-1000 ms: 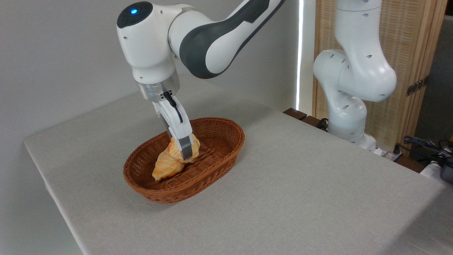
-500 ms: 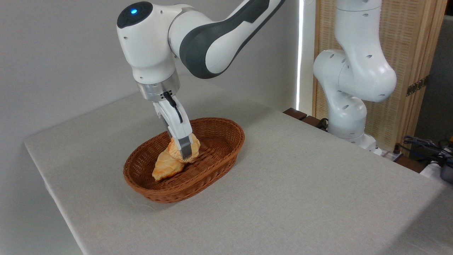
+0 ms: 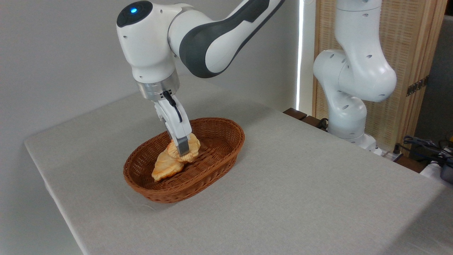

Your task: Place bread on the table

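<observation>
The bread [image 3: 193, 146], a small roundish golden pastry with a ridged surface, sits inside the brown wicker basket [image 3: 226, 126]. My gripper [image 3: 183, 153] reaches down into the basket from above and is shut on the bread, one finger across its front. The far finger is hidden behind the pastry. The bread's lower edge overlaps a longer pointed loaf [image 3: 164, 168] lying in the basket. The basket stands on the table [image 3: 300, 184], which is covered in light grey cloth.
The arm's white base [image 3: 348, 106] stands at the table's far right edge. Cables and dark gear [image 3: 430, 148] lie beyond it, in front of a wooden slatted screen [image 3: 407, 42]. Bare cloth stretches to the right of and in front of the basket.
My gripper has closed on the bread, and the pastry sits where it was over the pointed loaf. The basket and the loaf have not moved.
</observation>
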Motion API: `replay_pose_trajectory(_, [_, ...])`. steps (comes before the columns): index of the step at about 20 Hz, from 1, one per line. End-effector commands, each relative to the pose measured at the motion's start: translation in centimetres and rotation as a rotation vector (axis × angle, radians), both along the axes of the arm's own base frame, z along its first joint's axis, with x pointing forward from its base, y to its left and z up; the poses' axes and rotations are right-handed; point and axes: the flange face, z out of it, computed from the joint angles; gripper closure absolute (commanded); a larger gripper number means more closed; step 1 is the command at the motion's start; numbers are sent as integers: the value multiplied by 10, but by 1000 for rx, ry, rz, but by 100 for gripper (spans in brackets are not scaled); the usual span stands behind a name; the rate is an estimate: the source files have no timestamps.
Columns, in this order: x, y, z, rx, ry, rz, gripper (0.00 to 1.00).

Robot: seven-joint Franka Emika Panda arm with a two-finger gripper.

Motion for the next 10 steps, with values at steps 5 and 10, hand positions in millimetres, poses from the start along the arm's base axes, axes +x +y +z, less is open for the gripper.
replay_pose_trajectory(5, [6, 29, 43, -4, -80, 49, 62])
replay_pose_trajectory(10, [6, 77, 58, 7, -101, 114, 59])
